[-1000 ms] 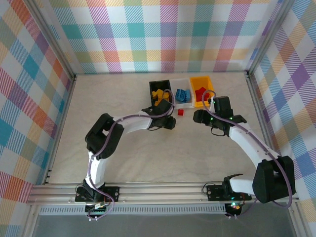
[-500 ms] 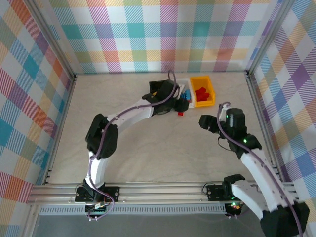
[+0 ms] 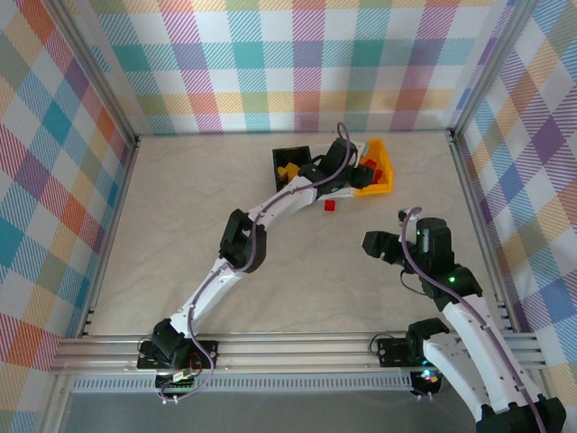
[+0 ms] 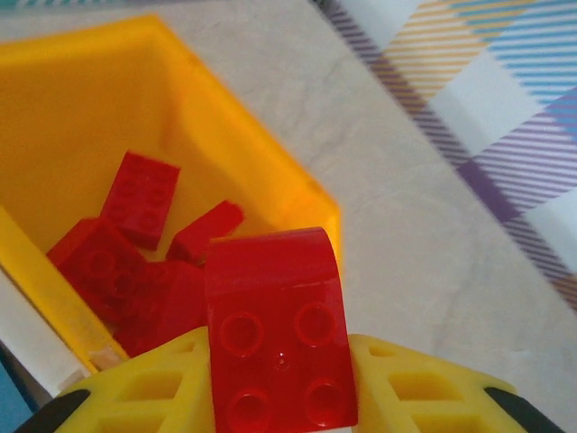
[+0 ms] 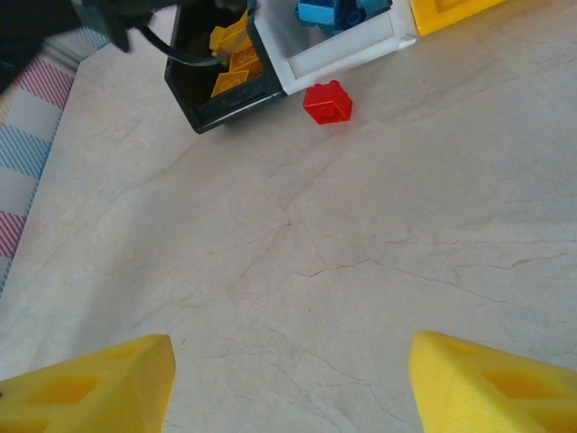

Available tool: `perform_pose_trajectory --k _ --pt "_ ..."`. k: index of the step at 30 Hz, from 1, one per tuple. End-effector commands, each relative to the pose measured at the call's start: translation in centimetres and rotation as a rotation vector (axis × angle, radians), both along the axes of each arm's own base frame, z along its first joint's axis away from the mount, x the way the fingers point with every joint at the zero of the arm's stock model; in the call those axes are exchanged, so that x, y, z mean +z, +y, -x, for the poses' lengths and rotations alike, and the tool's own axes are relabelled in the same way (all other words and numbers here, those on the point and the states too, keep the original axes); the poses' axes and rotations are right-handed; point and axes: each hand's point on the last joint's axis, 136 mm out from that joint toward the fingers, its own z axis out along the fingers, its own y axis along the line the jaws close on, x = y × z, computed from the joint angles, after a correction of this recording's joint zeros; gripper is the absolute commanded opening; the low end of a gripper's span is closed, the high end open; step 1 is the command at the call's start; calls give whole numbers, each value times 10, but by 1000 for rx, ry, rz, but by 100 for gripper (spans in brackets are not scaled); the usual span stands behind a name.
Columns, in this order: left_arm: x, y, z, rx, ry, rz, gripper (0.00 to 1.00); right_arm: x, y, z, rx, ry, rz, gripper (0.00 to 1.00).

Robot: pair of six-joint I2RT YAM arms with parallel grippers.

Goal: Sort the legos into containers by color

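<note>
The left wrist view shows the left gripper (image 4: 281, 401) clamped on a curved red brick (image 4: 278, 334) just above the yellow-orange bin (image 4: 72, 81), with more red bricks (image 4: 135, 194) inside it. The right wrist view shows the right gripper (image 5: 288, 379) open and empty, well apart from that bin, and a loose red brick (image 5: 327, 102) lying near it.

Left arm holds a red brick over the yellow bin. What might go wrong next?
1. The held red brick in the left claw hangs near a corner of the yellow bin, so releasing might clip the rim and miss.
2. That bin sits askew under the left arm, which might knock it.
3. The loose red brick lies beside that arm and might get swept.
</note>
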Motion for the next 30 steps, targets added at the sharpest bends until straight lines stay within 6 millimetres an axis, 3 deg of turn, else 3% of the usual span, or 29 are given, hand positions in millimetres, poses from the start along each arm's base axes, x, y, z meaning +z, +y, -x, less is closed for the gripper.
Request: perform_pose_trajectory --k 1,10,16,24,30 --pt "14 -5 -10 63 -54 42 39 -7 3 9 25 30 -15 69" --pt "11 -7 -11 61 -53 45 81 -19 3 13 21 56 -27 69" --pt "38 -8 -7 42 -75 71 87 -17 2 17 18 50 -22 69" --pt "103 -3 16 -13 -132 70 90 -9 0 20 21 40 -10 70" --pt "144 12 38 -24 -142 34 92 -4 0 21 31 44 -1 71"
